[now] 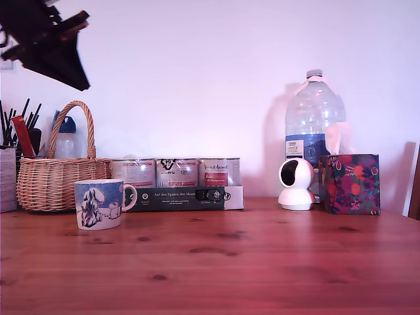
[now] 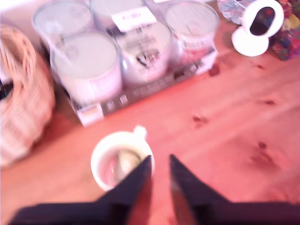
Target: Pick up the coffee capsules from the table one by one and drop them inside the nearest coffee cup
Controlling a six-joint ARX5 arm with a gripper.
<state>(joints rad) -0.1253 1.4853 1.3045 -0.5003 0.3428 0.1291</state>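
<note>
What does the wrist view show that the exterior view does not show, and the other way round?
Only the wrist view shows the inside of the coffee cup, where a pale capsule seems to lie, though the picture is blurred. It also shows the gripper above the table, its fingertips a little apart.

Only the exterior view shows the cup's cartoon picture, the top of the water bottle and the arm high at its left.

Both show the cup, the wicker basket, the silver tins, the white camera and the wooden table.
</note>
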